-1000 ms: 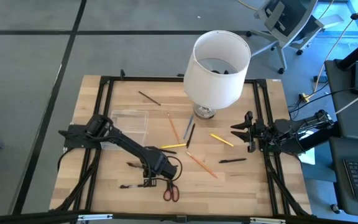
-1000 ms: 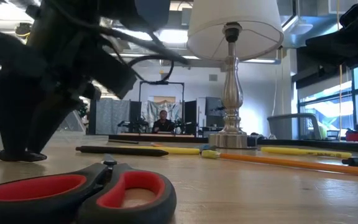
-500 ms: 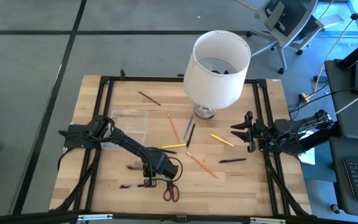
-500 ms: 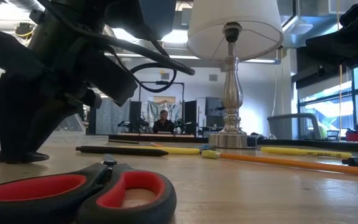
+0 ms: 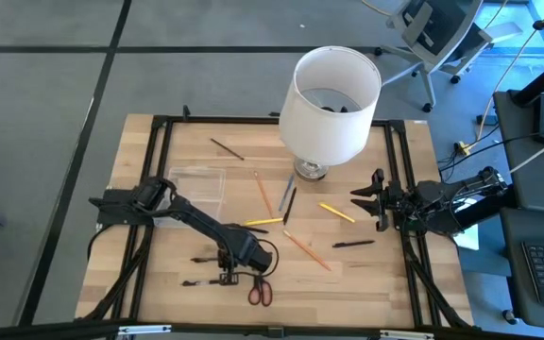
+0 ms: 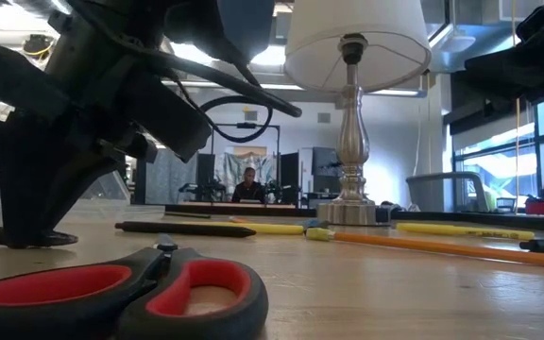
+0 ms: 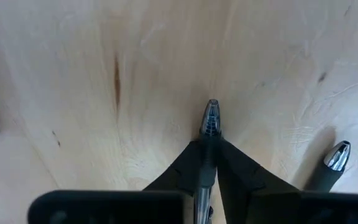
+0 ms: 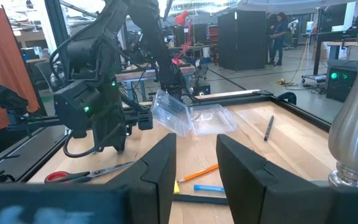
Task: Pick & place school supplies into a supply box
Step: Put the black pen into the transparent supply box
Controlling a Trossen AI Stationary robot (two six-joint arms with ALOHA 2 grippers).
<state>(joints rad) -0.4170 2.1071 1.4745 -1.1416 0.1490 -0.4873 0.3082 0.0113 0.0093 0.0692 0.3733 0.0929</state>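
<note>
left gripper [image 7: 207, 163] fingers clamped on a pen [image 7: 209, 121]; right gripper [image 8: 196, 163] fingers apart, empty

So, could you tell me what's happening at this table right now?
The left gripper is down at the front of the table, its fingers pinched on a pen lying on the wood, beside the red-handled scissors. The clear supply box sits behind it. The right gripper waits open at the right edge.
</note>
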